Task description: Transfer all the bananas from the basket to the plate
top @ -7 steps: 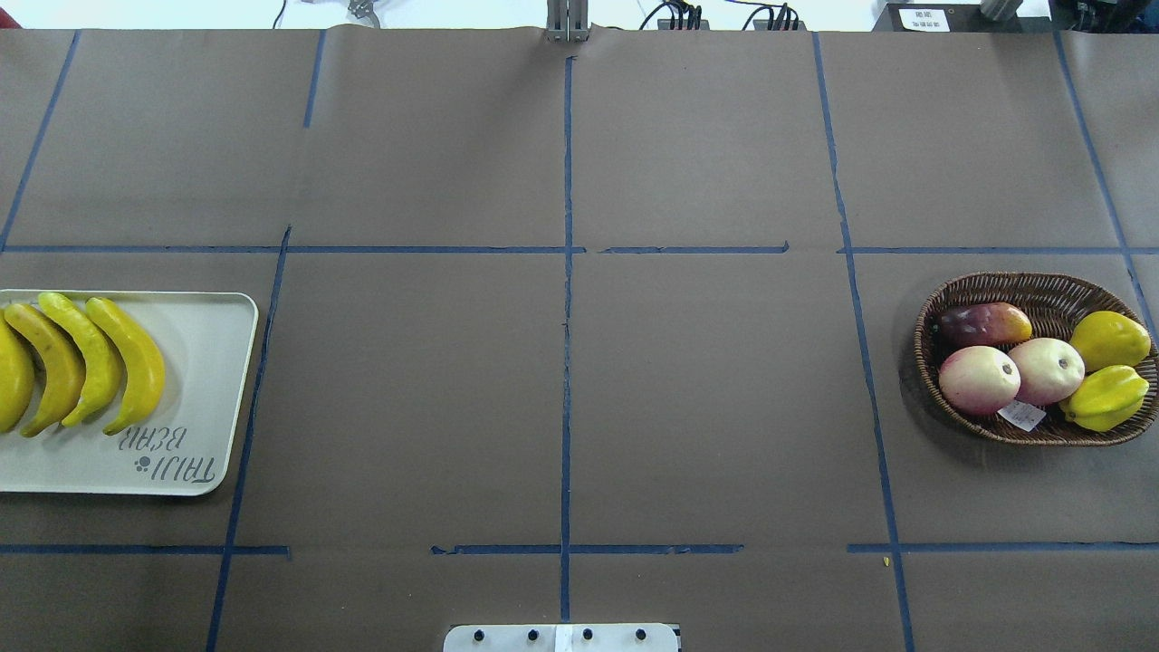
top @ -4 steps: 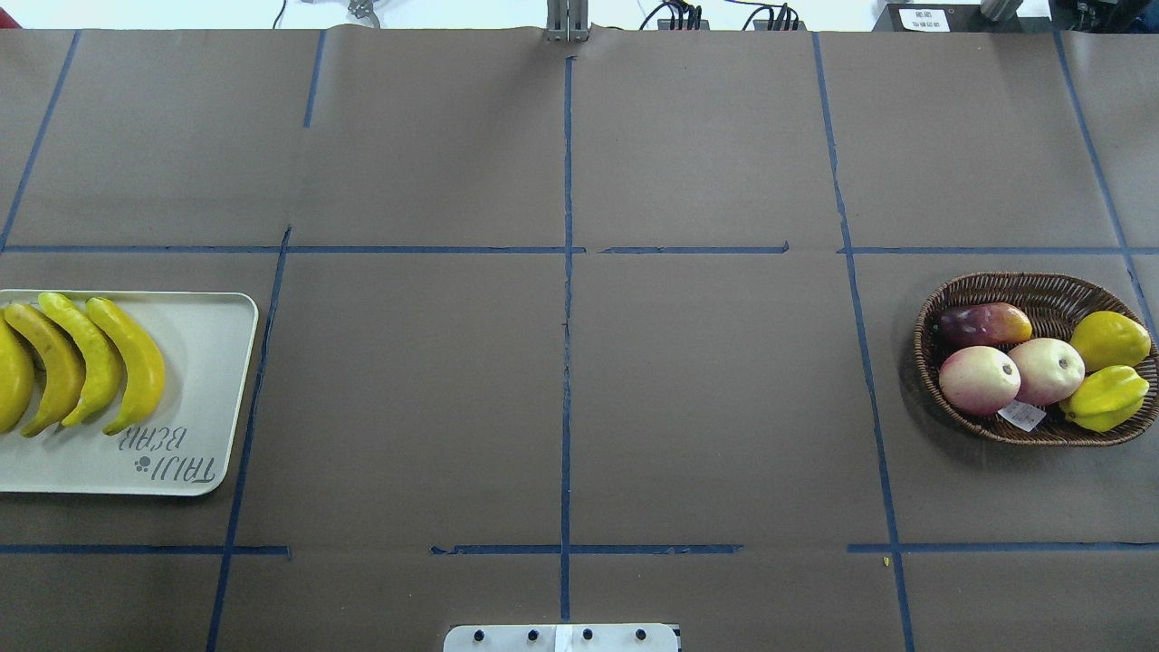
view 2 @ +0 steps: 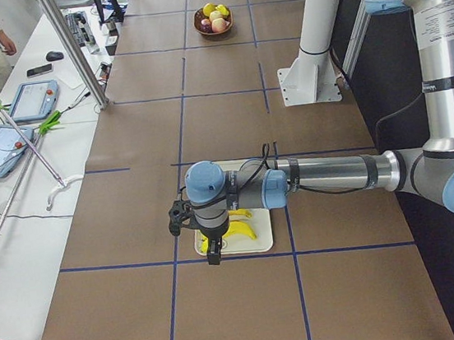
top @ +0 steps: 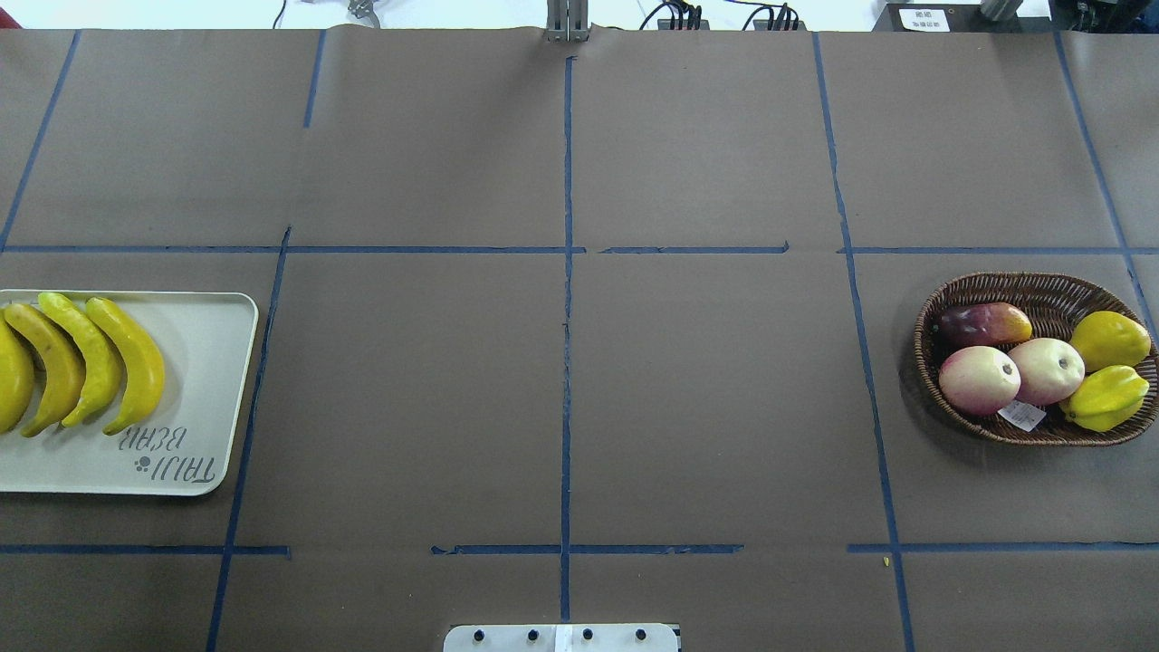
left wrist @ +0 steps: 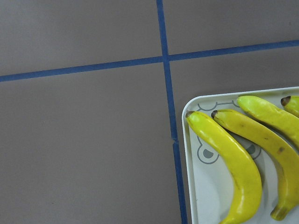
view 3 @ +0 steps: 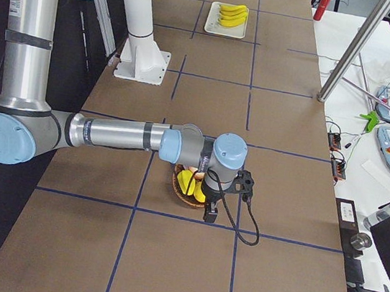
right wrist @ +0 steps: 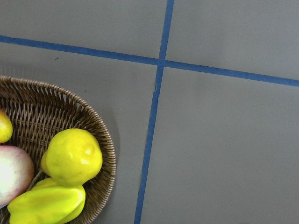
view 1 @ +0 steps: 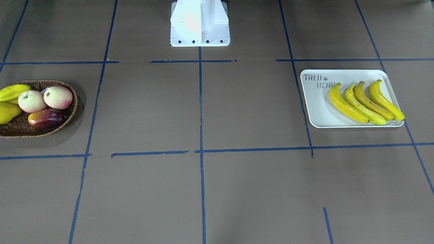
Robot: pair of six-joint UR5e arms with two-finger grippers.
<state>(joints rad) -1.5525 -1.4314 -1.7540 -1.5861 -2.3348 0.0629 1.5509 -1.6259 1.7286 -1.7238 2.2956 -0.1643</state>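
Several yellow bananas (top: 136,362) lie side by side on the cream plate (top: 204,380); they also show in the front view (view 1: 346,106) and the left wrist view (left wrist: 233,158). The brown wicker basket (top: 1014,282) sits at the table's right end and no banana shows in it. My left gripper (view 2: 213,253) hangs above the plate's (view 2: 263,244) end and shows only in the exterior left view. My right gripper (view 3: 209,212) hangs above the basket (view 3: 182,198) and shows only in the exterior right view. I cannot tell whether either gripper is open or shut.
The basket holds two pink-cream fruits (top: 978,378), a red-purple fruit (top: 982,323) and yellow-green fruits (top: 1109,340). The robot's white base (view 1: 200,23) stands at the table's near middle. Tablets and tools lie on a side bench (view 2: 28,103).
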